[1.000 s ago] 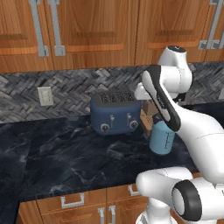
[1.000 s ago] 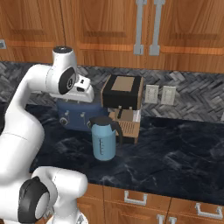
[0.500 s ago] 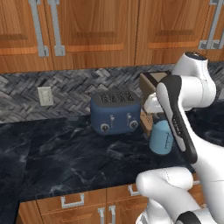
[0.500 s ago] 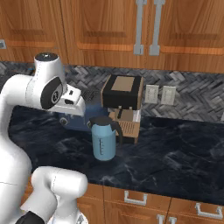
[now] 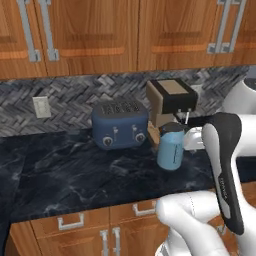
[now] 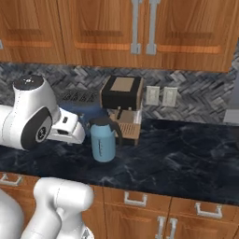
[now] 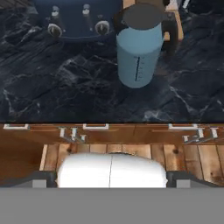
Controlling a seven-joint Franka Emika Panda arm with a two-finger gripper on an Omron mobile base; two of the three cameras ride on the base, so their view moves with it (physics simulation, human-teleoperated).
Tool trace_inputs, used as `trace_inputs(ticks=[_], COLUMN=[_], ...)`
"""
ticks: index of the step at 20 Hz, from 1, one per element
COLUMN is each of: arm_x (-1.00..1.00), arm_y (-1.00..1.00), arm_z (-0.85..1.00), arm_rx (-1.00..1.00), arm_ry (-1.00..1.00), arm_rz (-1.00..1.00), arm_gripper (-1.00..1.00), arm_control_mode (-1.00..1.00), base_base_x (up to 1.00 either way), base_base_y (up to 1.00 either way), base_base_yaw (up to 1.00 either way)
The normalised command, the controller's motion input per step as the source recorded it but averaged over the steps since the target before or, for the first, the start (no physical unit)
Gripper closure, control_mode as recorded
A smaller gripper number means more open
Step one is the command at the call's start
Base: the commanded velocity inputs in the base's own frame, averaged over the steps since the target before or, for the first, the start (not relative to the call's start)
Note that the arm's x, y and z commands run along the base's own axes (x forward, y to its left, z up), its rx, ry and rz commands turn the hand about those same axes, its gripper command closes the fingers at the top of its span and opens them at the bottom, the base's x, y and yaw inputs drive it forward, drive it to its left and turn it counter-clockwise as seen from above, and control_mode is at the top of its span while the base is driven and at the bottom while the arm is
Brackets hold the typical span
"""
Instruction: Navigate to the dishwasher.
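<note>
No flat grey dishwasher front is in view; the dishwasher is out of view. My arm is folded low in front of the black marble counter point(image 5: 65, 180). The white hand point(image 6: 67, 130) hangs just left of a blue kettle point(image 6: 103, 142). My gripper point(image 7: 111, 177) looks down over the counter edge, its dark fingertips point(image 7: 43, 177) set wide apart with nothing between them. The kettle point(image 7: 139, 48) stands ahead of it, untouched.
A dark blue toaster point(image 5: 120, 125) stands left of the kettle point(image 5: 170, 145). A coffee machine point(image 5: 170, 102) sits behind the kettle against the herringbone backsplash. Brown wooden cabinets hang above, and drawers with silver handles point(image 6: 137, 200) run below the counter.
The arm has folded down and away from the coffee machine, which now shows fully. The whole scene has slid slightly left, so the base has moved.
</note>
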Motion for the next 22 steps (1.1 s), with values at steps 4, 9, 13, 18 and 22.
trace_inputs(ticks=[4, 9, 13, 18, 22], arm_x=[0.00, 0.00, 0.00, 0.00, 0.00], arm_y=[0.00, 0.00, 0.00, 0.00, 0.00], arm_z=[0.00, 0.00, 0.00, 0.00, 0.00], arm_rx=[0.00, 0.00, 0.00, 0.00, 0.00], arm_ry=[0.00, 0.00, 0.00, 0.00, 0.00], arm_rz=[0.00, 0.00, 0.00, 0.00, 0.00], arm_gripper=[-1.00, -1.00, -1.00, -1.00, -1.00], arm_control_mode=[1.00, 1.00, 1.00, 1.00, 1.00], base_base_x=[-0.69, -0.38, -0.10, 0.00, 0.00], base_base_y=[-1.00, -0.88, -0.78, -0.90, -0.50], base_base_yaw=[-0.35, -0.57, -0.67, -0.70, -0.84])
